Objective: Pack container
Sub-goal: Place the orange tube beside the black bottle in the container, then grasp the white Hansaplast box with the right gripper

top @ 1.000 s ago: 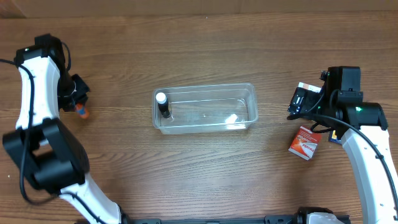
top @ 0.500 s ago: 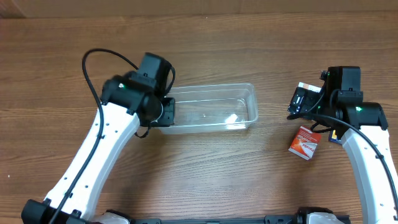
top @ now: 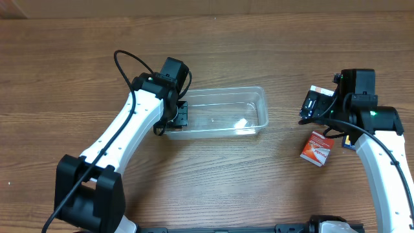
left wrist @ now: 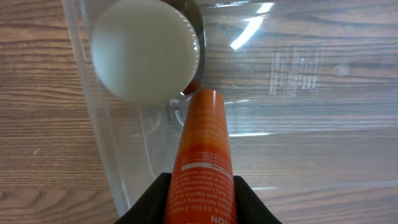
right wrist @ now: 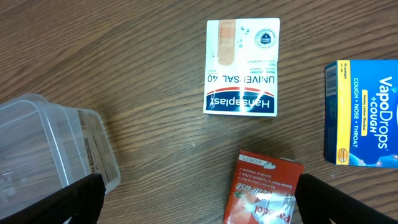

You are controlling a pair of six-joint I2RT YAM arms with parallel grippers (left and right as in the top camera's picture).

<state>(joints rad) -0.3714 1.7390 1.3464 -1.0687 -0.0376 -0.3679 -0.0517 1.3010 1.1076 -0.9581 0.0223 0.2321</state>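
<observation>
The left gripper (left wrist: 199, 194) is grasping an orange tube (left wrist: 202, 140) over the left end of the container (top: 264, 110) (clear, mid-table (top: 207, 39)), beside what seems a white-capped bottle (left wrist: 144, 50) inside. The right gripper (right wrist: 199, 190), its 2 fingers (right wrist: 81, 199) spread wide, is hovering above a Hansaplast box (right wrist: 242, 65) at right.

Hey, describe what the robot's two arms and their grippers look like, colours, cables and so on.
Both arms have smooth white shells on the long links and chunky black joint housings. The left arm has a thin black cable looping out near its wrist. The right arm has a black cable along its link and a small green light. The fingers are matte black.
</observation>
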